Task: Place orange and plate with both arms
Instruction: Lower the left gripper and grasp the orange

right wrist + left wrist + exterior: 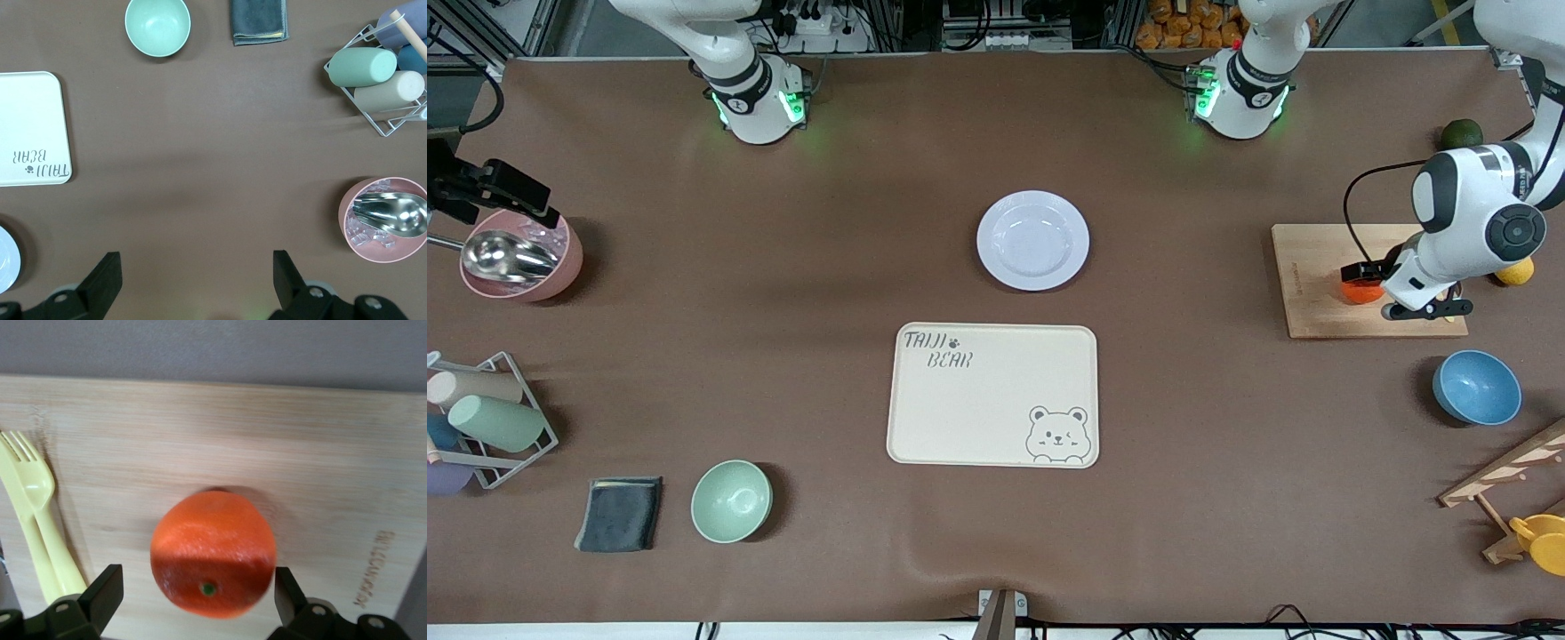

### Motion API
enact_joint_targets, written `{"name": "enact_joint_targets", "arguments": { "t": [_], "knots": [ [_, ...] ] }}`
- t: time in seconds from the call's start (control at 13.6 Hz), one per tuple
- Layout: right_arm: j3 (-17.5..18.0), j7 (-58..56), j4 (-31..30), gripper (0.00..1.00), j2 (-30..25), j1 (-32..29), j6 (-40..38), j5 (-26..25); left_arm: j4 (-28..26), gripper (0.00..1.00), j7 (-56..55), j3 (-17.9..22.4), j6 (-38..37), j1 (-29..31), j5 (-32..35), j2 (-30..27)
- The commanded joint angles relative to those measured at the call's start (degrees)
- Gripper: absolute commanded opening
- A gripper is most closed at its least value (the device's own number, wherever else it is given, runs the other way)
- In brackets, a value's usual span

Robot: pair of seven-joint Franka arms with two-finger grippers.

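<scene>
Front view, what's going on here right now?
The left pincer is down at the small round orange-red orange on the light wooden cutting board, open, one finger on each side, not yet closed on it. A pale yellow plastic fork lies beside the orange on the board. The right pincer is open and waits above bare table near the pink bowl holding a metal scoop. The round lavender-white plate sits untouched, farther from the front camera than the cream bear-printed tray.
</scene>
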Motion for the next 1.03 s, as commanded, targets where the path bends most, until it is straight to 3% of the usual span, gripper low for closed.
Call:
{"name": "enact_joint_targets", "arguments": {
  "t": [0.0,0.22,0.37,0.52,0.59,0.74,0.96],
  "knots": [
    [0.2,0.9,1.0,1.00,0.5,-0.1,-0.8,0.9,-0.4,1.00,0.4,-0.7,1.8,2.1,1.4,1.5],
    [0.2,0.9,1.0,1.00,0.5,-0.1,-0.8,0.9,-0.3,0.97,0.4,-0.8,2.7,2.2,1.3,2.4],
    [0.2,0.9,1.0,1.00,0.5,-0.1,-0.8,1.0,0.1,0.53,0.4,-0.9,2.6,2.0,1.3,2.0],
    [0.2,0.9,1.0,1.00,0.6,-0.1,-0.8,1.0,0.8,0.24,0.2,-2.5,2.5,1.8,1.2,1.3],
    [0.2,0.9,1.0,1.00,0.6,-0.1,-0.8,1.0,1.5,0.18,-0.5,-3.9,2.2,1.8,0.8,0.5],
    [0.2,1.0,0.8,1.00,1.2,1.6,-0.8,0.9,3.0,0.17,-2.8,-7.3,1.1,1.8,-0.3,-0.4],
    [0.3,0.3,0.8,1.00,2.8,2.8,-0.8,1.0,3.8,0.17,-9.9,-16.9,0.9,1.8,-4.5,-2.5]
  ]
}}
